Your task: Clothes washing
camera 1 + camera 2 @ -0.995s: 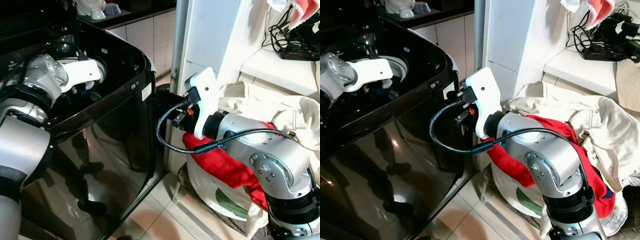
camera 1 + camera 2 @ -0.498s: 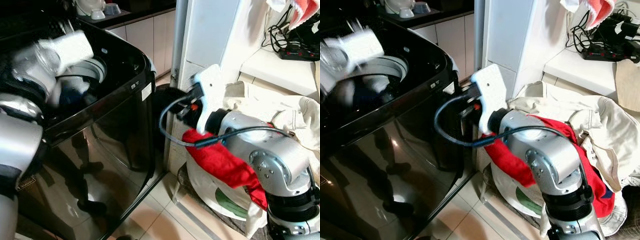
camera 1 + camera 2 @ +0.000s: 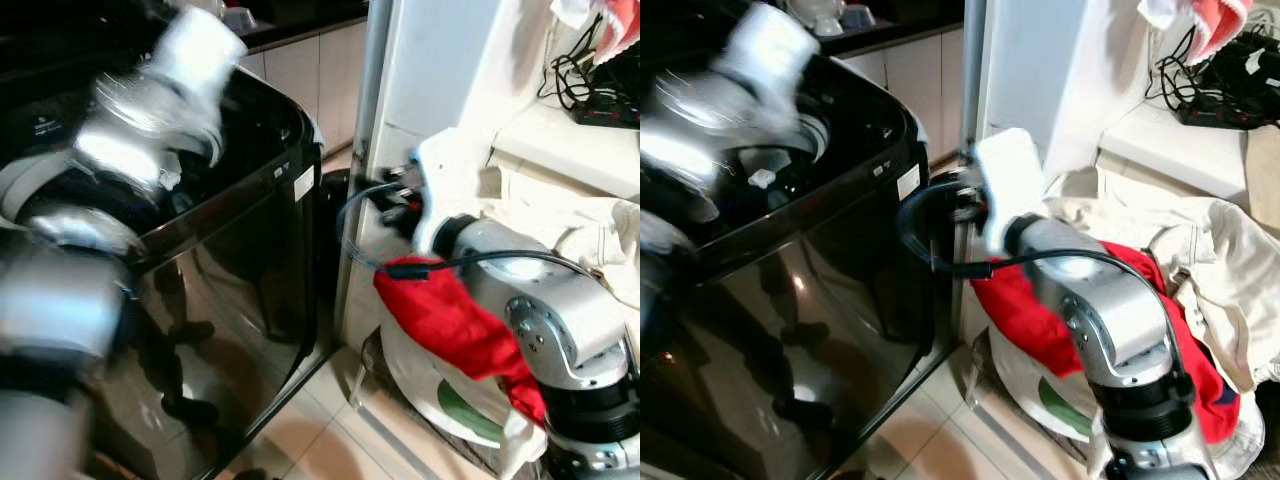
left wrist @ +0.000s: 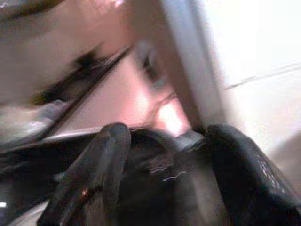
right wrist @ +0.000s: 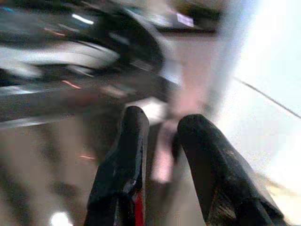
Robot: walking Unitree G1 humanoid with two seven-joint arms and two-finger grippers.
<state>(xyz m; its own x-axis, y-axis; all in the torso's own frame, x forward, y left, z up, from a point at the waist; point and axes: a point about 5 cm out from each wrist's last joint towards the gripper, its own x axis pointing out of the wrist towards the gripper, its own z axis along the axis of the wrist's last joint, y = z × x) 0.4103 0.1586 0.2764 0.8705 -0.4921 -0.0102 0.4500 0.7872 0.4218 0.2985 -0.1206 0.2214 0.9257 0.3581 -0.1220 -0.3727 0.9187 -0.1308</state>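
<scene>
From the left eye, the left arm has swung up out of the washing machine [image 3: 230, 250] drum, where it reached a second ago, and now blurs above the open top; that load step looks finished. The red garment [image 3: 450, 325] is still draped beneath the right arm's forearm beside the machine's right edge, above the laundry bag [image 3: 430, 395].

The right eye shows cream clothes [image 3: 1200, 250] heaped behind, a power strip with cables [image 3: 1225, 85] on the shelf, and the white pillar [image 3: 1040, 80] crowding the arm's path to the drum.

In the left wrist view, the left hand [image 4: 162, 155] is spread and empty.

In the right wrist view, the right hand [image 5: 160, 141] is slightly parted, gripping nothing I can make out.
</scene>
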